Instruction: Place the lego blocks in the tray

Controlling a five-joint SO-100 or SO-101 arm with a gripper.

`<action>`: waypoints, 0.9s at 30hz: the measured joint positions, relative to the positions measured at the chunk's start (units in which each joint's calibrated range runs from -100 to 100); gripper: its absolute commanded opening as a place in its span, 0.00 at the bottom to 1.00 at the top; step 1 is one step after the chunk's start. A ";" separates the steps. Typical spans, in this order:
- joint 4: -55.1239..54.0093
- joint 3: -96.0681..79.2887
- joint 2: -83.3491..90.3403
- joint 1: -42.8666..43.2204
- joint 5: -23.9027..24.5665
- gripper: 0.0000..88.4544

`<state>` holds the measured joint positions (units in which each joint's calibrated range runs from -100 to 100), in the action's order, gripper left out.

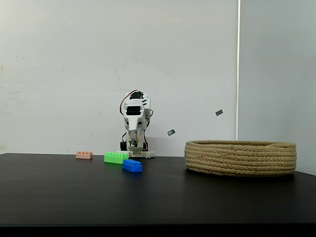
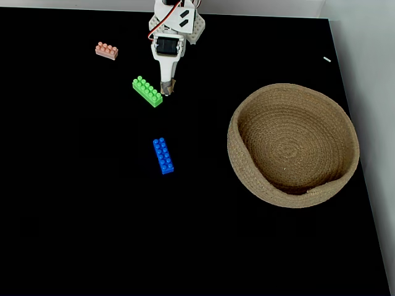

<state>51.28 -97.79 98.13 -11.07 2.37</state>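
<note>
Bricks lie on the black table [image 2: 74, 203], none in the rope tray [image 2: 345, 132], which sits empty well to the right in the view from above. The pink brick [image 2: 107, 50] is farthest back and left, the green brick [image 2: 147, 91] just beside the gripper [image 2: 166, 91], the blue brick [image 2: 163, 155] nearer the front, apart from both. The gripper points down at the green brick's right end; its fingers are closed

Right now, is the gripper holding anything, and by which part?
Nothing is held: the gripper hangs beside the green brick, and all bricks lie on the table.
</note>
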 measured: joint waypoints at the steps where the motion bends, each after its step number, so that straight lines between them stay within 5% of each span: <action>1: 0.00 0.00 0.00 0.00 0.00 0.00; 7: -2.84 -1.50 0.00 1.22 3.52 0.00; 27: -3.09 -1.50 0.00 1.30 4.44 0.00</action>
<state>48.19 -99.29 98.13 -9.77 6.81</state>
